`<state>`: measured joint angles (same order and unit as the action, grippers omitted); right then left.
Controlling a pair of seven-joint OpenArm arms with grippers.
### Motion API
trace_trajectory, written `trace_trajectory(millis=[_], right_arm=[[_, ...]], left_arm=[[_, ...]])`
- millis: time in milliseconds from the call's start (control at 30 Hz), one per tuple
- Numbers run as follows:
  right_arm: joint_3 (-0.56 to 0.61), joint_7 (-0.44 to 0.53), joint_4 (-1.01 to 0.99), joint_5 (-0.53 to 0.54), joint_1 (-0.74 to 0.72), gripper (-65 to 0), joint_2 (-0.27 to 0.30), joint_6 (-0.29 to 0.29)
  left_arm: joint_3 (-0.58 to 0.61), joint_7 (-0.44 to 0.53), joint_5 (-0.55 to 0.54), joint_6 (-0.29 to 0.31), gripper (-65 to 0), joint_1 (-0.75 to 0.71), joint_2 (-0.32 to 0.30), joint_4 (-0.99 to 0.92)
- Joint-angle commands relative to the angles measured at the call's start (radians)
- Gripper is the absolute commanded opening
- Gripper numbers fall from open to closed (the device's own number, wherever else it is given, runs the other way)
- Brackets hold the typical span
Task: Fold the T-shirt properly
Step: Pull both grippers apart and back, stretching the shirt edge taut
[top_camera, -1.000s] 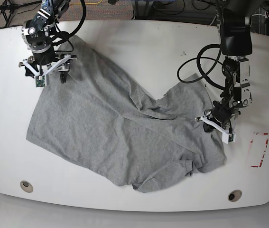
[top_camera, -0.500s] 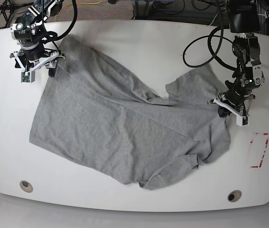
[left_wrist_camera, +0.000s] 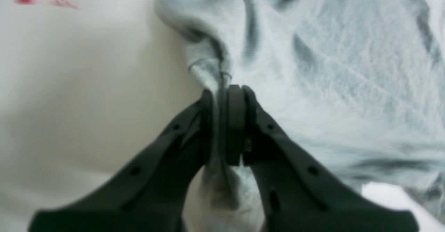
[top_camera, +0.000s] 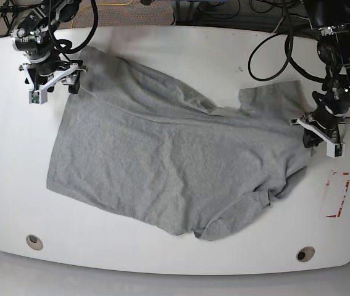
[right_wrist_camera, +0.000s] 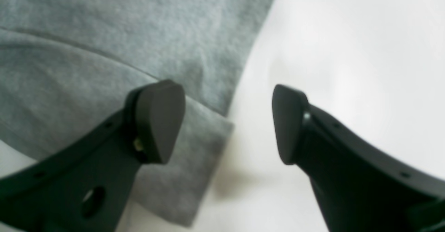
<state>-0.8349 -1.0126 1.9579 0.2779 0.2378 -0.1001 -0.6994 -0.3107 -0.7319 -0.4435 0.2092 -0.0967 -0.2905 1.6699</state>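
The large heather-grey short-sleeved cotton T-shirt (top_camera: 168, 160) lies spread, plain side up and rumpled, across the middle of the white rounded table (top_camera: 181, 52). It runs slantwise from the table's far corner on the right arm's side down toward the near edge, with ridges of loose cloth through its upper middle and a bunched fold near its lower hem.

The left gripper (left_wrist_camera: 222, 121), black with flat pads, is clamped tight on a pinched, twisted edge of the shirt; the cloth runs up out of the closed jaws and fans out over the table. In the base view this gripper (top_camera: 323, 132) sits at the shirt's edge nearest the red marking (top_camera: 338, 194) on the table, the fabric pulled toward it.

The right gripper (right_wrist_camera: 227, 121) stands wide apart and holds nothing. One finger (right_wrist_camera: 158, 121) hangs over a folded hem corner of the shirt, the other over bare table just beside the cloth's edge. In the base view it (top_camera: 51, 77) sits at the shirt's far corner.
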Motion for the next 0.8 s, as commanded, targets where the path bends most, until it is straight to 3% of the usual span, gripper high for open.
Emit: trace_trajectory(millis=[0, 167, 767], right_arm=[[-0.004, -0.030, 0.022, 0.090, 0.008, -23.5, 0.007, 0.001], [0.004, -0.038, 0.018, 0.120, 0.039, -23.5, 0.009, 0.001], [0.098, -0.039, -0.001, 0.117, 0.093, -23.5, 0.001, 0.001]], left_arm=[[-0.043, -0.033, 0.002, 0.059, -61.1, 0.015, -0.013, 0.043], [-0.089, -0.081, 0.007, 0.068, -61.1, 0.015, -0.011, 0.059], [-0.087, -0.082, 0.002, 0.069, -61.0, -0.025, -0.014, 0.063]])
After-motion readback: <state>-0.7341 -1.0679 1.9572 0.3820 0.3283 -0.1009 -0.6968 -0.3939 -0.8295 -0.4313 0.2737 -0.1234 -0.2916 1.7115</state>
